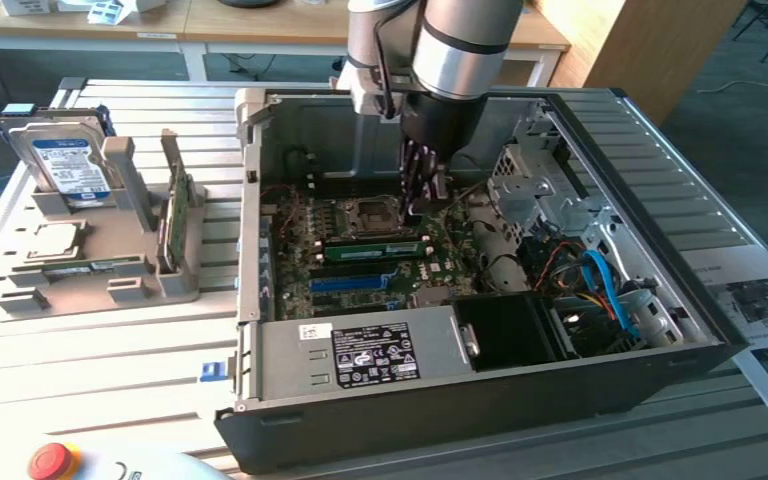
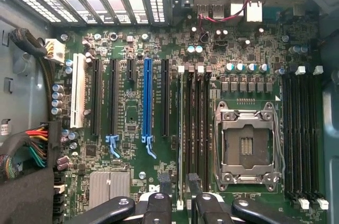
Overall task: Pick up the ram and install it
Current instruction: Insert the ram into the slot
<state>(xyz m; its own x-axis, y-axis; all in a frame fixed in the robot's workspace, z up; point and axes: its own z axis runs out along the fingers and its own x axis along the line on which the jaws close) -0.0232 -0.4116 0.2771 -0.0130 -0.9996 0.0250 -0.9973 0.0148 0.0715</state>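
Looks like you're at the seating step: your gripper (image 2: 178, 203) hangs part open and empty at bottom centre of the wrist view, the ram (image 1: 373, 249) already sitting in its slot mid-frame, so check it's fully latched.

Inside the case

My gripper (image 1: 418, 205) hangs in the computer case (image 1: 704, 330), over the motherboard (image 2: 132, 113); the ram (image 1: 373, 249) sits on that board, the parts rack (image 1: 104, 250) stands at the exterior view's left.
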